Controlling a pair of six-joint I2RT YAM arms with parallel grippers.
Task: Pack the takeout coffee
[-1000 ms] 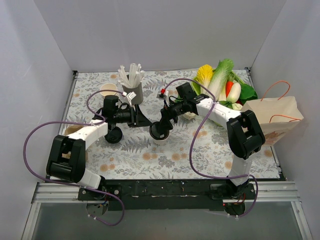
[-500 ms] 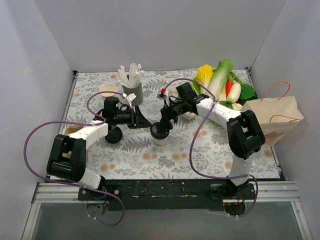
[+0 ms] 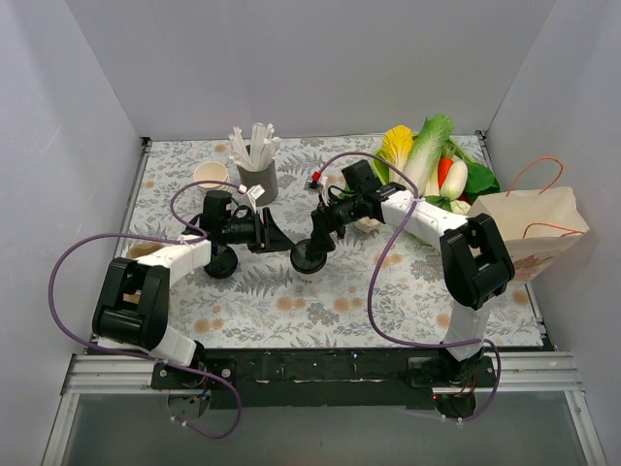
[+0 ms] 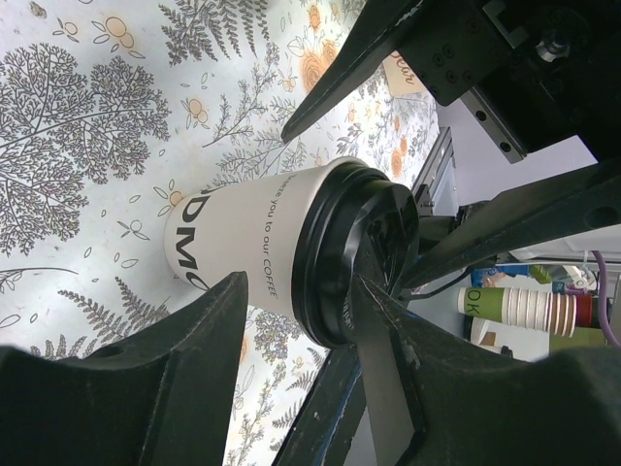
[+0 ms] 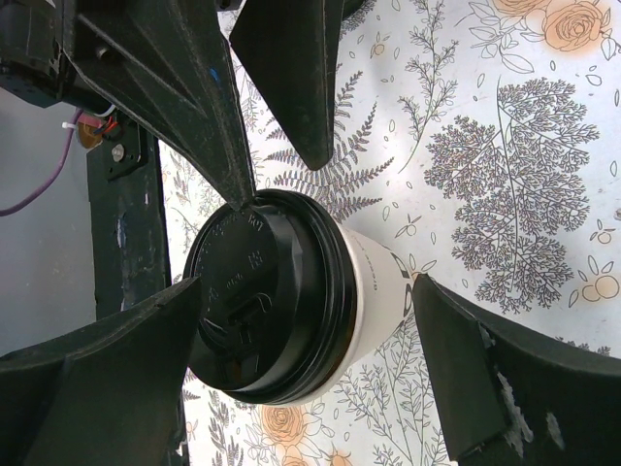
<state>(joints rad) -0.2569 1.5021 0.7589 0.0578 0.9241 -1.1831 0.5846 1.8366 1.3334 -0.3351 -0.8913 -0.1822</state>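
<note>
The takeout coffee (image 3: 309, 256), a cream-white cup with a black lid, stands on the floral mat at the table's middle. My left gripper (image 3: 284, 241) reaches in from the left, open. In the left wrist view (image 4: 296, 286) the cup (image 4: 243, 243) sits just past its fingertips, and one finger (image 4: 388, 340) rests against the lid's rim. My right gripper (image 3: 312, 245) comes from the right, open. In the right wrist view (image 5: 306, 291) its jaws straddle the cup (image 5: 277, 296); the far jaw stands clear of the cup wall.
A grey holder of white sticks (image 3: 257, 173) and a lidless cup (image 3: 211, 175) stand at the back left. A loose black lid (image 3: 221, 262) lies by the left arm. Vegetables (image 3: 427, 155) and a paper bag (image 3: 532, 231) are on the right.
My left gripper has stayed at the cup's lid. The cup has shifted slightly. The right arm has hardly moved.
</note>
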